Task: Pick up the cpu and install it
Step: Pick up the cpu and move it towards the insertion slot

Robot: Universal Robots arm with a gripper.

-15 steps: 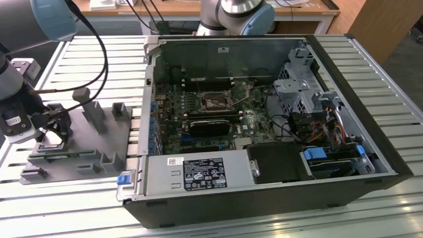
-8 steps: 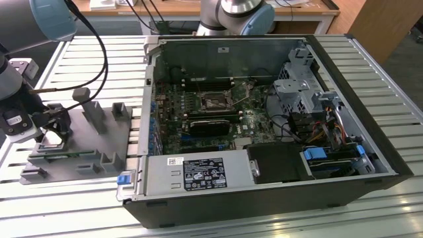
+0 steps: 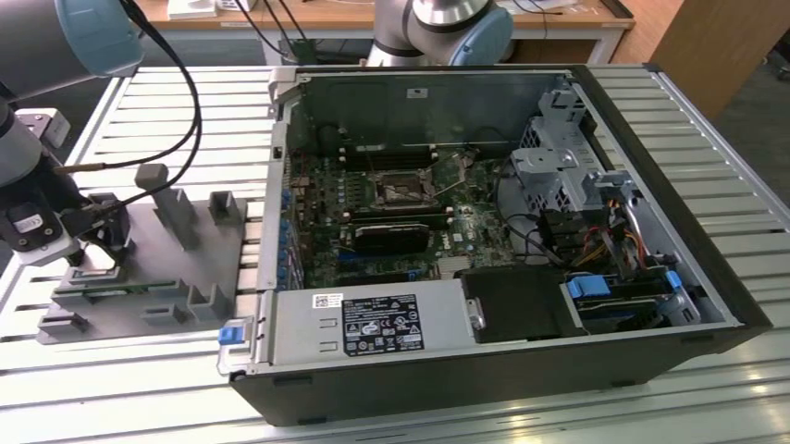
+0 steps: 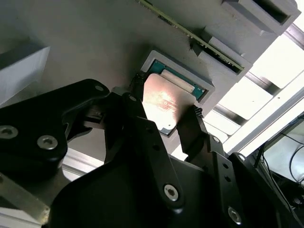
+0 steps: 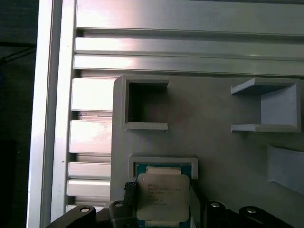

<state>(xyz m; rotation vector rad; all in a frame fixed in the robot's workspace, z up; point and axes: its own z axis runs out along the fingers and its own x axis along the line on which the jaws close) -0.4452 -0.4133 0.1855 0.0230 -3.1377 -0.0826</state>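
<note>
Two black jaws stand one on each side of the cpu (image 4: 164, 102), close against its opposite edges. Whether they are pressing on it or only flanking it I cannot tell. The cpu lies flat, shiny metal face up, in a shallow square pocket (image 5: 164, 162) of the grey tray (image 3: 185, 264), with a strip of green board showing between the metal top and the pocket's rim in the first wrist view. In the exterior view the arm (image 3: 28, 199) hangs over the tray's end on the exterior view's left, low over it. The tray lies on a slatted metal surface (image 3: 691, 120). Near the pocket, also on the tray, rises a raised square holder (image 5: 142, 102), and farther along the tray a second, open-sided bracket (image 5: 266, 107). A long narrow green memory stick (image 3: 117, 287) sits on edge in slots of the tray, close to the pocket. Just beside the tray, on the exterior view's right, an open computer case (image 3: 741, 305) lies on its side. Its motherboard (image 3: 358, 222) faces up, and the black socket frame (image 3: 401, 191) on it is well apart from the tray.
</note>
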